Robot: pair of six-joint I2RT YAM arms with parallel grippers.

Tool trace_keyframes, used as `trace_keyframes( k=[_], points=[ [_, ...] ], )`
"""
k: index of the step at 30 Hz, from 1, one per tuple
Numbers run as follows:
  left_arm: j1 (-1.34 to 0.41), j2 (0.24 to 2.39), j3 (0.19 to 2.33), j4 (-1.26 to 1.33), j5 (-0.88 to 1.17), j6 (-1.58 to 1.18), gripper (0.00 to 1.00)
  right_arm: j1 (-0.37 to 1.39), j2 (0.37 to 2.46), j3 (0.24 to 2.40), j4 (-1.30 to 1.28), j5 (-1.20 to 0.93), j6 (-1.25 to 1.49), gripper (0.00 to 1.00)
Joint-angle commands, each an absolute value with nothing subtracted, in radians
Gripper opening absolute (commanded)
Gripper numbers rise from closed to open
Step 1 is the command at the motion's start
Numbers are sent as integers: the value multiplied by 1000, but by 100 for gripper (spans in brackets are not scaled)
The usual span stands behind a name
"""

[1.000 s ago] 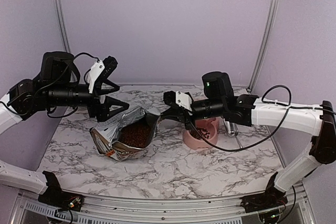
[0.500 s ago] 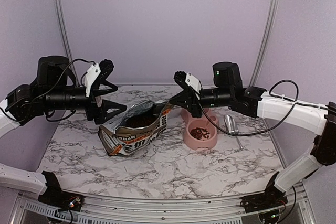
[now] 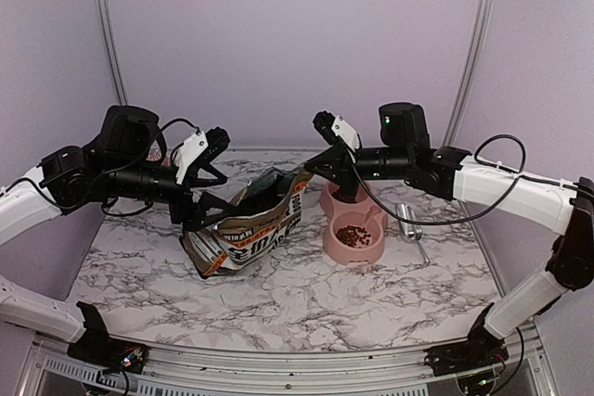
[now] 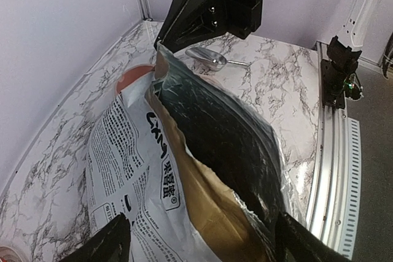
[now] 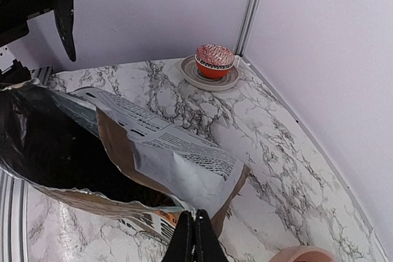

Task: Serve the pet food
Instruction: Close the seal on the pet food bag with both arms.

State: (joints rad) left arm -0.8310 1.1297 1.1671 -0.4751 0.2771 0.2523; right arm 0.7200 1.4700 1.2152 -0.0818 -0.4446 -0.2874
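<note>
Bag (image 3: 243,236) sits ctr-left in the overhead view, btm on the marble worktop (image 3: 371,308). Its top half is pulled up & leans toward the upper right, mouth open. Right tool (image 3: 307,171) is fully closed, pinching the bag's top edge at its upper-right corner. Its wrist view shows the two fingers pressed together at btm ctr of frame w/ the foil lip between them. Left tool (image 3: 224,188) is spread wide at the bag's left end, one finger above & one below. In its wrist view the fingers (image 4: 107,243) show at btm left & btm right w/ the bag's body between them; can't tell if either one touches the paper. Kibble (image 3: 351,234): a small dark brown pile in the pink bowl (image 3: 339,255), just right of the bag, ctr-right of the overhead view. Inside of the bag is dark & pellets can't be made out there. Metal scoop (image 3: 406,220) lies flat on the worktop just right of the bowl, apart from both tools. In the right wrist view, upper ctr, a red patterned bowl (image 5: 215,59) rests on a small dish (image 5: 209,85) near the back corner, well apart from the bag.
</note>
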Motion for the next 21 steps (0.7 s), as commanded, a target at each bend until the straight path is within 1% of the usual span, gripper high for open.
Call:
trace_keyframes(
  k=[1,7,12,19,21],
  points=[
    [-829,1107,1217,-525,331,216,84,683,1477,1353,36,-389,-244,0],
    [-830,1011,1173,-501,316,149,88,682,1514,1381,32,-388,-251,0],
    [-831,983,1122,-499,298,132,89,681,1534,1404,31,-389,-251,0],
    [-851,1029,1091,-466,304,102,80,680,1546,1419,25,-388,-248,0],
    [-859,1038,1081,-452,284,96,75,680,1544,1418,25,-391,-248,0]
  ],
)
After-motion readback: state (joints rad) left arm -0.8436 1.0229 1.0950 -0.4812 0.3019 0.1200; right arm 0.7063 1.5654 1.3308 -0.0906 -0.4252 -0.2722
